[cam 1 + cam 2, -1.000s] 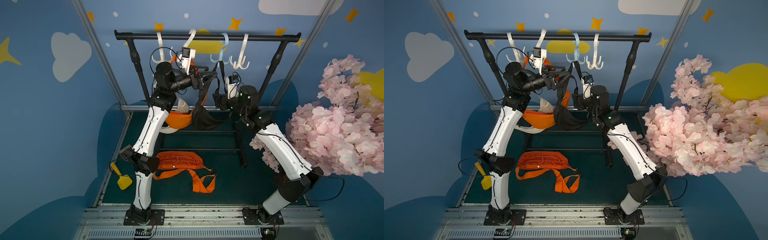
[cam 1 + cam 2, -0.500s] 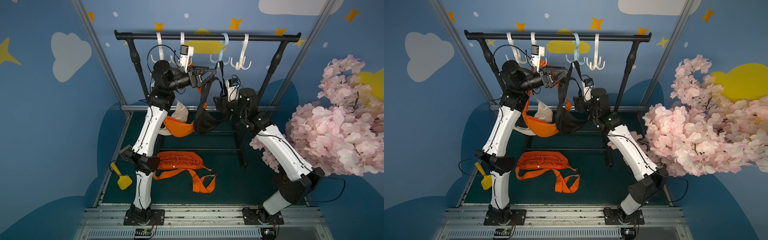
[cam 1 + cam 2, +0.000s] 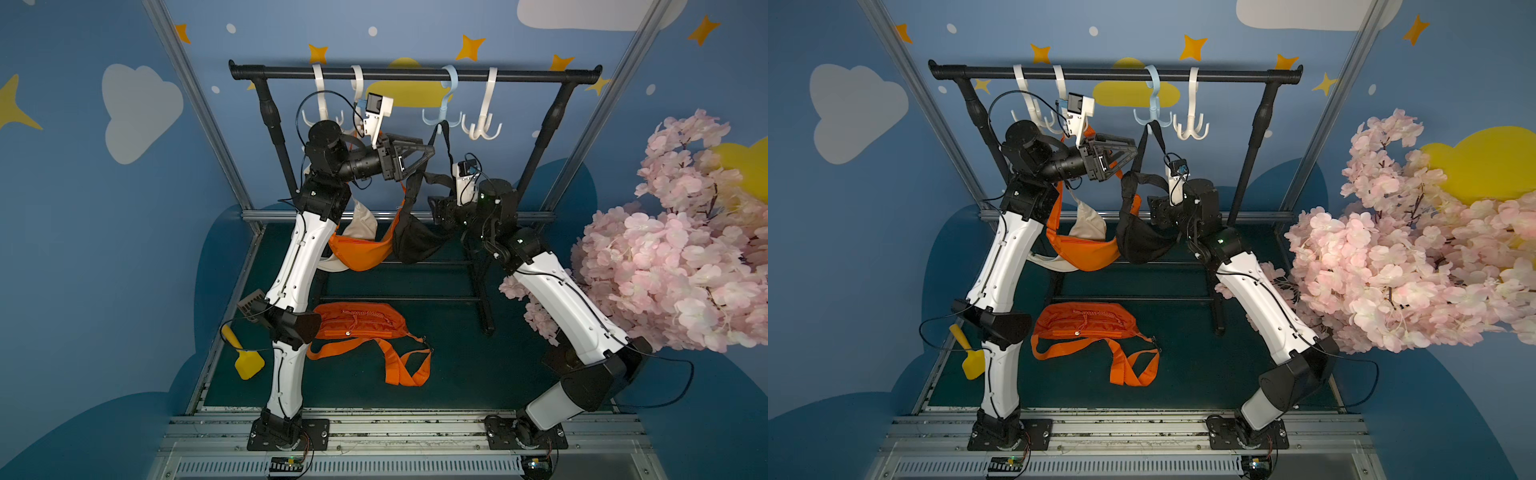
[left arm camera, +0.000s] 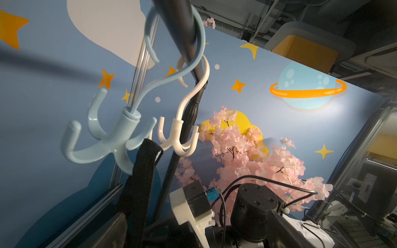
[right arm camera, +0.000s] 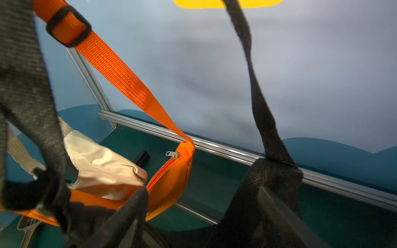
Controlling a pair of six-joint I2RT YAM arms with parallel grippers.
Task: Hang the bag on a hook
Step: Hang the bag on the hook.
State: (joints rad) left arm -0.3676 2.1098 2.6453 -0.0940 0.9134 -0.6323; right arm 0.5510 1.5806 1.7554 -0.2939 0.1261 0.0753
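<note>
The black bag [image 3: 415,245] [image 3: 1142,243] hangs under the rack, and its black strap [image 3: 444,137] [image 4: 148,154] runs up to a prong of the light blue hook [image 3: 442,118] [image 3: 1152,116] [image 4: 120,137]. My left gripper [image 3: 430,151] [image 3: 1133,151] [image 4: 193,236] is open just left of the strap, which lies along the inner side of one finger. My right gripper [image 3: 436,212] [image 3: 1152,214] [image 5: 202,214] stands open at the bag's right end. Black fabric lies low between its fingers [image 5: 129,210].
An orange bag [image 3: 361,253] and a cream bag [image 3: 361,220] hang from the left white hooks. Another orange bag [image 3: 357,324] lies on the green floor, near a yellow tool [image 3: 247,361]. A white hook [image 3: 482,124] hangs on the rail [image 3: 519,75]. Pink blossoms [image 3: 673,249] crowd the right side.
My left gripper shifted slightly, and the black strap stayed on the blue hook. The hanging orange and cream bags swayed a little. The right arm barely moved.
</note>
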